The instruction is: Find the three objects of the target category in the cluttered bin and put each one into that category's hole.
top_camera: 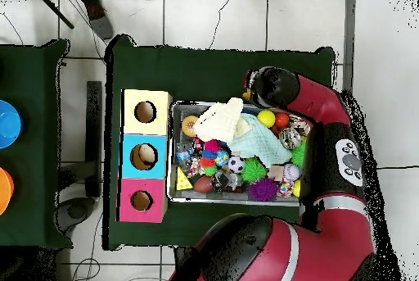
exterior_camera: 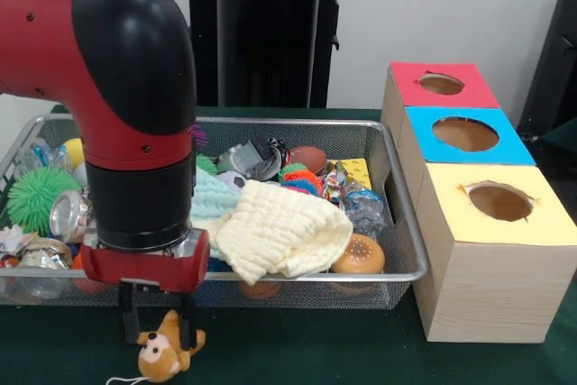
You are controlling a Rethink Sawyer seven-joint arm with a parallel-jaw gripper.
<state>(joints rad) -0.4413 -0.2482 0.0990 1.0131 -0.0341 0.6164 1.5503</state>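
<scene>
- I see the gripper [exterior_camera: 160, 328] outside the wire bin [exterior_camera: 397, 214], low over the green cloth, above a small plush monkey [exterior_camera: 166, 346].
- The grip looks shallow; I judge the monkey could slip during the swing.
- The arm must cross the clutter toward the boxes [exterior_camera: 494, 250]; a low path could snag the cream cloth [exterior_camera: 284, 227].

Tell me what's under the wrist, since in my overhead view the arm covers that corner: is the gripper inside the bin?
Observer: No. The gripper hangs outside the wire bin, over the green tablecloth.
Operator: Anything beneath it?
Observer: A brown monkey plush, directly below it.
Operator: Any loose parts?
Observer: A thin cord lies on the cloth beside the monkey.
</scene>
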